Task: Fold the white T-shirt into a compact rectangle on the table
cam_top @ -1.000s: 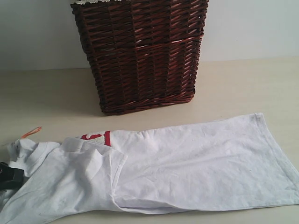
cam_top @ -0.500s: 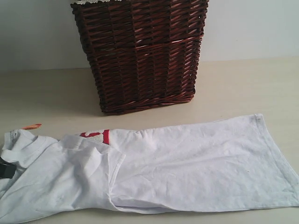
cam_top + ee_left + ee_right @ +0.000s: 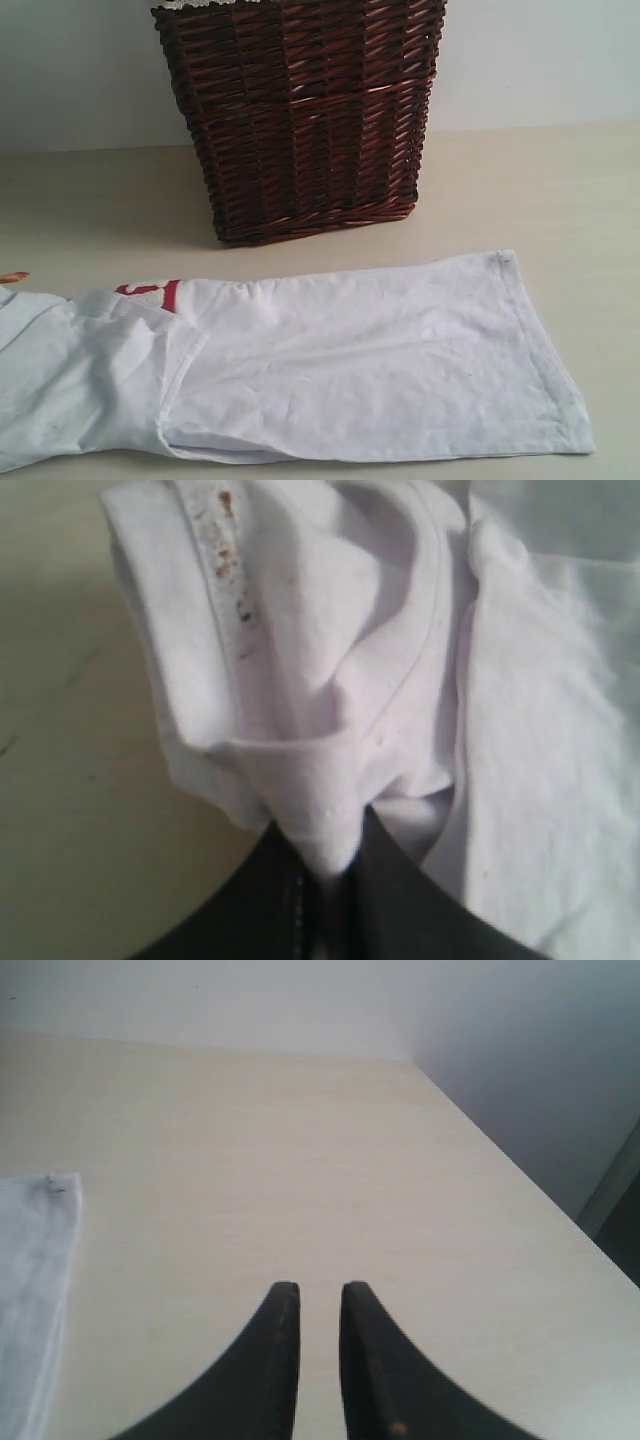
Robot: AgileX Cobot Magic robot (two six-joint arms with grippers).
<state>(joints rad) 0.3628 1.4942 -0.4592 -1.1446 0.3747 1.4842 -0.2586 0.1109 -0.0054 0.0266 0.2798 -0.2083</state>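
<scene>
The white T-shirt (image 3: 340,370) lies lengthwise across the table (image 3: 540,190), its hem to the right and its collar end running off the left edge of the exterior view. A bit of the red band (image 3: 150,292) and the orange neck tag (image 3: 12,277) show at the left. In the left wrist view my left gripper (image 3: 325,865) is shut on a bunched fold of the T-shirt (image 3: 330,680) near the collar seam. My right gripper (image 3: 320,1295) hangs over bare table with a narrow gap between its jaws and nothing in it; a shirt corner (image 3: 35,1260) lies off to one side. Neither gripper shows in the exterior view.
A tall dark wicker basket (image 3: 300,110) stands behind the shirt at the middle of the table, in front of a pale wall (image 3: 540,60). The right wrist view shows the table's edge (image 3: 520,1190) with the wall beyond it.
The whole shirt has slid to the left across the table. The left gripper, seen at the left edge before, has passed out of the exterior view with the collar end.
</scene>
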